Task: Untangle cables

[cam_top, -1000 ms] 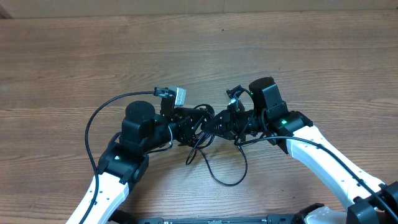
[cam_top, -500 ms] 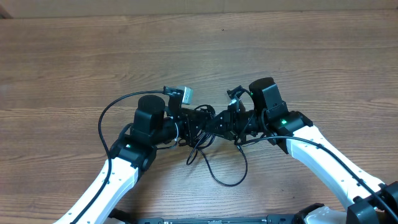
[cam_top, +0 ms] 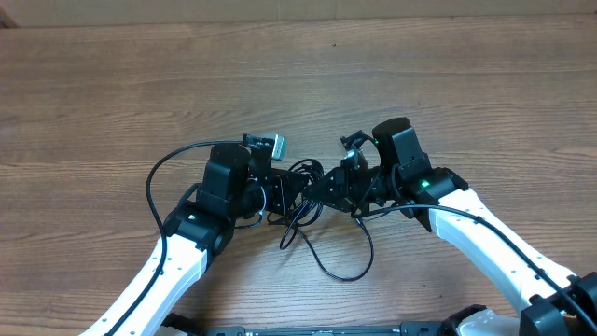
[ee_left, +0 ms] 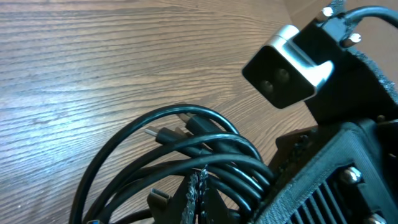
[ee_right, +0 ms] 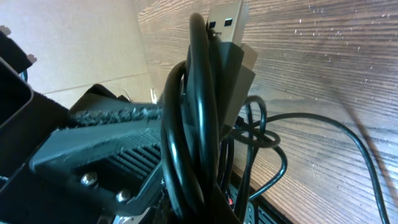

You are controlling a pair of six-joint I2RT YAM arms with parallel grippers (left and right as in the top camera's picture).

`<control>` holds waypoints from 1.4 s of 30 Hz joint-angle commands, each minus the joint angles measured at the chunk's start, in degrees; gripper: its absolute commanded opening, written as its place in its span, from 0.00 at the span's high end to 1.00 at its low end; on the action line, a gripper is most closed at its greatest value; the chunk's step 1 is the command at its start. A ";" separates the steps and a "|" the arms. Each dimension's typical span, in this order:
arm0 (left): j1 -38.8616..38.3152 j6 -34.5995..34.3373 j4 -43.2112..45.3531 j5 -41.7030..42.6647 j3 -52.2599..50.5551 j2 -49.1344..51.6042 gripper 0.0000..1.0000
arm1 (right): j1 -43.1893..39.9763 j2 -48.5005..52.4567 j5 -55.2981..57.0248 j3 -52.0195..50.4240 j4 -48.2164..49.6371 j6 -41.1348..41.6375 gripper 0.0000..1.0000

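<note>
We judge the job barely begun. The cables (cam_top: 300, 191) hang as one knotted bundle above the wooden surface (cam_top: 140, 75), squeezed between the two arms, which meet near the middle. From the knot a slack loop (cam_top: 340, 271) trails toward the near edge, the only part hanging free.

On the left wrist view, the left fingers (ee_left: 193, 194) are pressed together in among the coils; we cannot tell whether a cord is nipped between them. The right fingers (ee_right: 106, 115) hold several strands bunched against a ridged pad, with a flat metal plug (ee_right: 227, 15) standing up above them.

No cord is laid out by itself yet. We reckon all three remain to be pulled apart and separated.
</note>
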 commanded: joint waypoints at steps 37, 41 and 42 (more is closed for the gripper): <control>20.68 6.01 -15.58 15.98 8.00 -3.19 0.96 | 0.00 -1.20 -1.99 1.27 1.44 -0.81 0.96; 18.93 6.01 -16.09 16.04 7.93 -2.36 0.96 | 0.00 -1.20 -1.62 1.27 1.44 -0.79 0.95; 18.25 6.01 -15.93 16.04 7.93 -2.05 0.96 | 0.00 -1.20 -1.44 1.27 1.44 -0.81 0.95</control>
